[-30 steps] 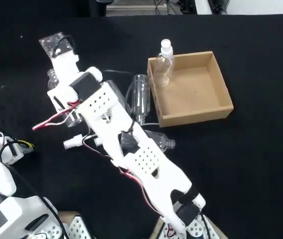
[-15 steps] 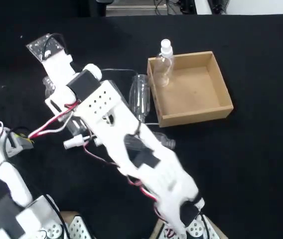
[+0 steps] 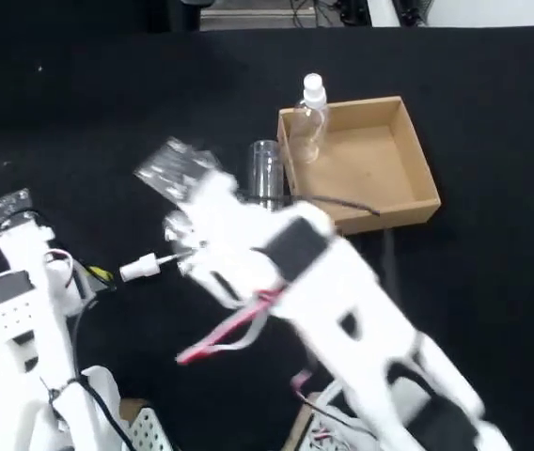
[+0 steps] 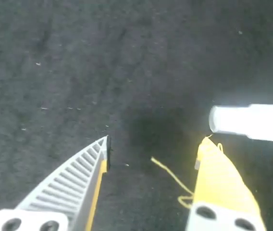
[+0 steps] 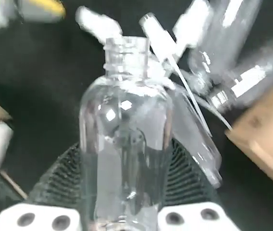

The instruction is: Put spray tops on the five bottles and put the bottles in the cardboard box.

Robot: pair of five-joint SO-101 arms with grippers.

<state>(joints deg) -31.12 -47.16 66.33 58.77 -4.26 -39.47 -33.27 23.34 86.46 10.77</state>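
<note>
An uncapped bottle (image 5: pixel 124 120) stands upright in the centre of the right wrist view with its threaded neck bare. The right pincer (image 5: pixel 125 166) grasps it, its dark ribbed fingers (image 5: pixel 62 171) pressed against the bottle's sides. Behind the bottle lie loose spray tops (image 5: pixel 95 24), one with its dip tube trailing. Spare bottles (image 5: pixel 220 45) lie at the upper right, and a corner of the cardboard box (image 5: pixel 266 122) shows at the right edge. In the high view the cardboard box (image 3: pixel 361 224) sits right of centre in the upper half, and a capped bottle (image 3: pixel 311 117) stands upright in its upper left corner. A lying bottle (image 3: pixel 265 172) rests on the black surface (image 3: pixel 493 310) just beside the box's left wall. A single spray top (image 3: pixel 141 269) lies left of centre. The right arm (image 3: pixel 342 291) crosses from the lower right to the centre, and the left arm (image 3: pixel 18 319) stands at the lower left. In the left wrist view the left pincer (image 4: pixel 155 144) is released, jaws wide apart over the surface and grasping nothing. A white spray top (image 4: pixel 249 121) lies just beyond its yellow finger (image 4: pixel 220 183).
</note>
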